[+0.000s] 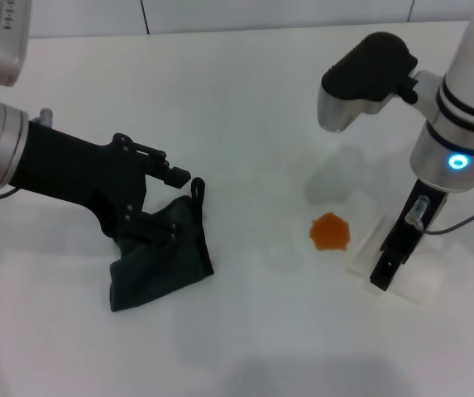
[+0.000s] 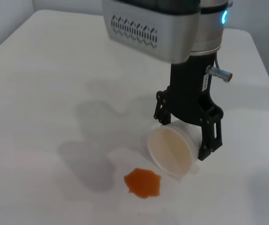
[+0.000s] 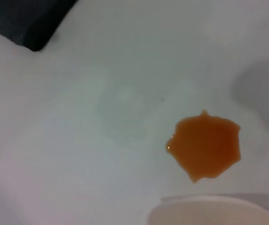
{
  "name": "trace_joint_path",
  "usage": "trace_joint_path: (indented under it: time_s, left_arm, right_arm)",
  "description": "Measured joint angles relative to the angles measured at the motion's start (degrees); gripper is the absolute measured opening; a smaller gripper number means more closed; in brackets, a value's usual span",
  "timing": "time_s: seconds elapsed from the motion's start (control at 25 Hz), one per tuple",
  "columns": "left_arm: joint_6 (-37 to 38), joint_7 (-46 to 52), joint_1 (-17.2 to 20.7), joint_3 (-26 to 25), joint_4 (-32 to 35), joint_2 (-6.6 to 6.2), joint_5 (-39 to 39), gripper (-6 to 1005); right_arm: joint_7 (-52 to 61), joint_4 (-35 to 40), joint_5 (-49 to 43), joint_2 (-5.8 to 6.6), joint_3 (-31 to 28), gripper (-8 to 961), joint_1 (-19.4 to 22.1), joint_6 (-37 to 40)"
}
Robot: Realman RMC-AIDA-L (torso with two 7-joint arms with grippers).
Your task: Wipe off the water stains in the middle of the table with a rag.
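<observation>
Orange-amber water stains [image 1: 330, 231], one jagged blotch, mid-way across the plain white table [image 1: 245, 107], untouched. Well to the left, the dark rag [image 1: 164, 258], crumpled flat, the left gripper open at its upper edge. Just right of the blotch, a white paper cup [image 2: 172, 151] tipped on its side, clasped by the right gripper [image 2: 187, 137].

Silver arms, seemingly black jaws.

A white paper cup [image 2: 172, 151] lies tipped on its side — open mouth facing outward, pale inside showing — with its rim [image 3: 209, 210] near the lower edge in the right wrist view.
</observation>
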State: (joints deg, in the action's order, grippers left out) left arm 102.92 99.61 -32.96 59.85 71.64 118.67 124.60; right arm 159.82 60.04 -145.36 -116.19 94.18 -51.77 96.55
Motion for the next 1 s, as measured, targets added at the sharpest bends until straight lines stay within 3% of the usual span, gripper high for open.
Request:
trace_joint_path:
  time_s: [0.52,1.0]
  left_arm:
    - [-0.01,0.41,0.51,2.15,1.26,0.34,0.64,723]
    - [0.13,0.5,0.7,2.11,1.41,0.33,0.65,723]
  right_arm:
    - [-0.02,-1.67,-0.09,0.01,2.19,854,0.7,-2.24]
    - [-0.21,1.38,-0.3,0.54,1.6,818,1.77,-2.25]
